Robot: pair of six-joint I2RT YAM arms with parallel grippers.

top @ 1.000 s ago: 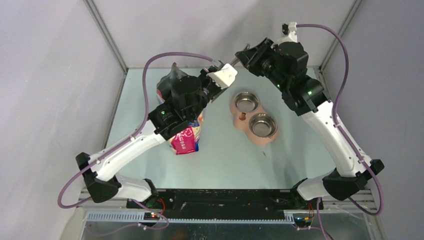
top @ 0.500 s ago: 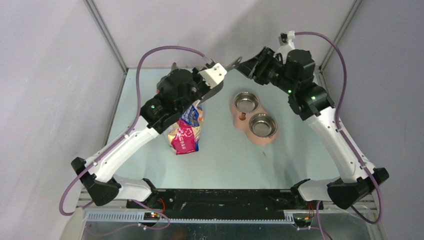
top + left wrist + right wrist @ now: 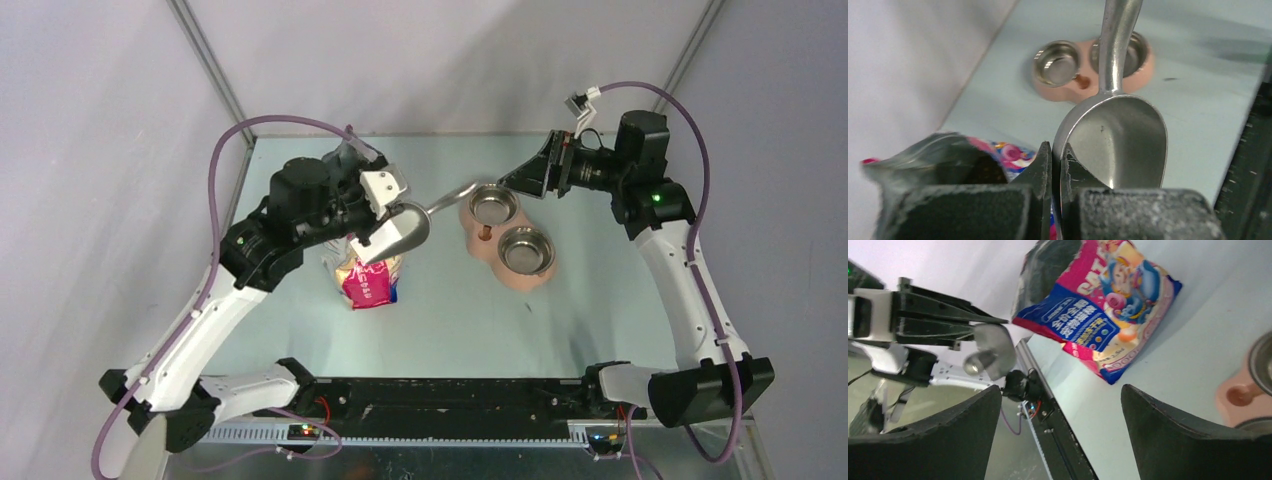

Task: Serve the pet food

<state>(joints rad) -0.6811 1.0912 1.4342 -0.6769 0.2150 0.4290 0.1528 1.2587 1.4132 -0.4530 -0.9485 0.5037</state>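
Observation:
My left gripper (image 3: 1055, 150) is shut on the rim of the grey metal scoop (image 3: 1120, 132), whose bowl is bare. In the top view the scoop (image 3: 410, 225) hangs above the cartoon-printed bag (image 3: 368, 278), its handle pointing at the pink double feeder (image 3: 497, 248). Both steel bowls (image 3: 493, 205) look bare. The bag's torn mouth (image 3: 943, 157) gapes beside my left fingers. The pet food shows only as a dark brown patch (image 3: 984, 171) inside it. My right gripper (image 3: 527, 177) stands open just right of the handle's tip, holding nothing.
The right wrist view looks between its wide-open fingers (image 3: 1062, 390) at the bag (image 3: 1098, 310), the scoop (image 3: 993, 351) and a corner of the feeder (image 3: 1240, 395). The black base rail (image 3: 450, 392) runs along the table's near edge. Grey walls close the back and sides.
The right gripper opened, let go of the scoop's handle and came down and nearer. The left arm, shut on the scoop's rim, carried it down and nearer, over the bag.

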